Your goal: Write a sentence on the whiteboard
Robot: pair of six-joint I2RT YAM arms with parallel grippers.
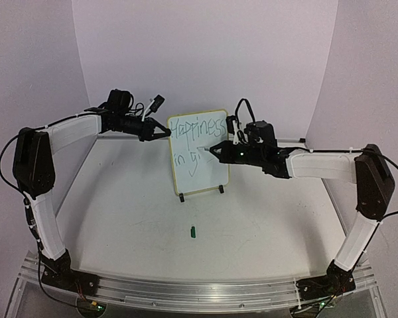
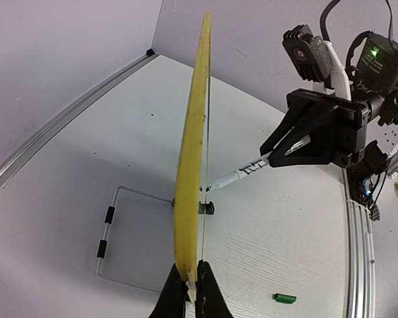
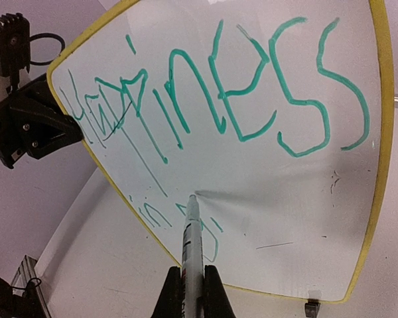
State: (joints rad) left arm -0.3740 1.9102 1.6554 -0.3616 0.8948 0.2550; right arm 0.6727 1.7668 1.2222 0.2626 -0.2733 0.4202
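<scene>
The whiteboard point(image 1: 209, 175) stands upright on a wire stand at the table's middle back. The sentence point(image 1: 198, 129) is green handwriting: "Happiness" point(image 3: 239, 93) on the top line, "in g" and a further stroke point(image 3: 152, 218) below. My left gripper point(image 1: 166, 134) is shut on the board's left edge; in the left wrist view point(image 2: 192, 286) the yellow rim point(image 2: 191, 165) sits between its jaws. My right gripper point(image 1: 219, 150) is shut on a white pen point(image 3: 192, 242). The pen's tip touches the board on the second line.
A green pen cap point(image 1: 193, 231) lies on the table in front of the board; it also shows in the left wrist view point(image 2: 284, 298). The wire stand point(image 2: 109, 228) with black feet reaches behind the board. A metal rail point(image 1: 186, 291) runs along the near edge.
</scene>
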